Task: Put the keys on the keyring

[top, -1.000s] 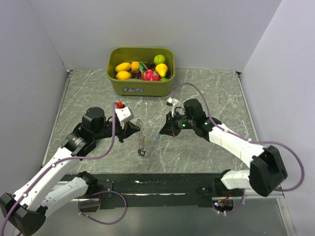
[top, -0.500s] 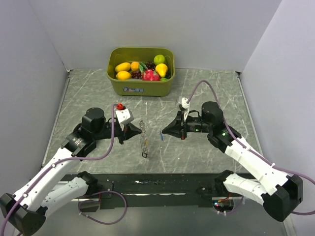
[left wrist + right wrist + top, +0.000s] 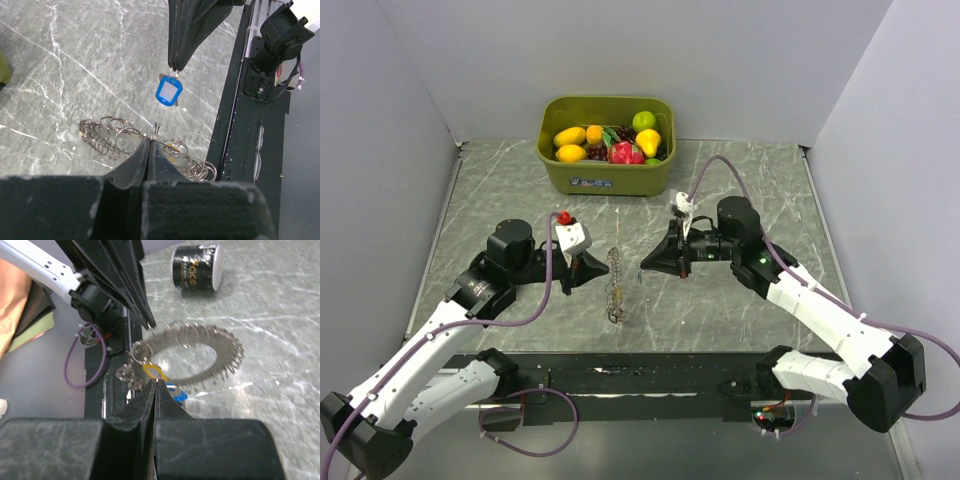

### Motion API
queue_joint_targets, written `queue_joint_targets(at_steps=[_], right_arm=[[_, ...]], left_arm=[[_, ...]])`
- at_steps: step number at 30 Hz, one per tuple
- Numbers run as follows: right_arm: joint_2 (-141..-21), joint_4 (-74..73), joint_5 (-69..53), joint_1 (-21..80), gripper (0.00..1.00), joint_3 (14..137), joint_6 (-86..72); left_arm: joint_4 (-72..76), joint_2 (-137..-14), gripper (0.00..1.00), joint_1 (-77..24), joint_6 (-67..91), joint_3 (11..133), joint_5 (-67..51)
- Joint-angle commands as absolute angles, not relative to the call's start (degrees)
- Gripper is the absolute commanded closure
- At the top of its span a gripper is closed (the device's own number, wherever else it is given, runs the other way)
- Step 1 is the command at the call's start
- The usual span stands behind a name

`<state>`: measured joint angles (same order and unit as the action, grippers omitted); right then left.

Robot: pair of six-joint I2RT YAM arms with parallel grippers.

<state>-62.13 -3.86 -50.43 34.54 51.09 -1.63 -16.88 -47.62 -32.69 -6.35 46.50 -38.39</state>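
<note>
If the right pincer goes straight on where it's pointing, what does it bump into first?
Probably the keyring, pinched by the left pincer just ahead of the right pincer and its blue key. Depth is hard to judge, so it might pass slightly above.

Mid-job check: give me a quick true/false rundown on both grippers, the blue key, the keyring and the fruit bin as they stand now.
1. The right gripper holds the blue key. True.
2. The left gripper hangs open above the keyring. False: its fingers are shut on one of the keyring's small rings.
3. The blue key is threaded on the keyring. False: in the left wrist view it hangs from the right gripper's tips, apart from the rings.
4. The green bin of toy fruit stands at the far side of the table, beyond both grippers. True.
</note>
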Motion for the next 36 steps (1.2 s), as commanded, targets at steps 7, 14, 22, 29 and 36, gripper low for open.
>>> queue_joint_targets(at_steps=[7, 14, 22, 29, 36], right_arm=[[-67.4, -1.9, -47.0, 42.0, 1.0, 58.8, -1.3], [-69.5, -1.6, -44.8, 43.2, 1.0, 60.0, -2.0], [-71.2, -1.0, -44.0, 43.4, 1.0, 60.9, -3.2], [-72.0, -0.8, -42.2, 43.3, 1.0, 61.2, -3.5], [-71.6, -0.8, -39.6, 42.9, 1.0, 60.0, -4.1]], left_arm=[[-12.0, -48.1, 0.99, -32.4, -5.4, 47.1, -39.9], [-11.9, -47.9, 0.99, -32.5, -5.2, 46.9, -40.3], [-11.9, -48.0, 0.99, -32.6, -5.1, 47.1, -41.1], [-11.6, -47.7, 0.99, -32.6, -5.0, 47.0, -41.5], [-11.3, -46.8, 0.99, -32.6, -5.1, 46.7, -41.5]])
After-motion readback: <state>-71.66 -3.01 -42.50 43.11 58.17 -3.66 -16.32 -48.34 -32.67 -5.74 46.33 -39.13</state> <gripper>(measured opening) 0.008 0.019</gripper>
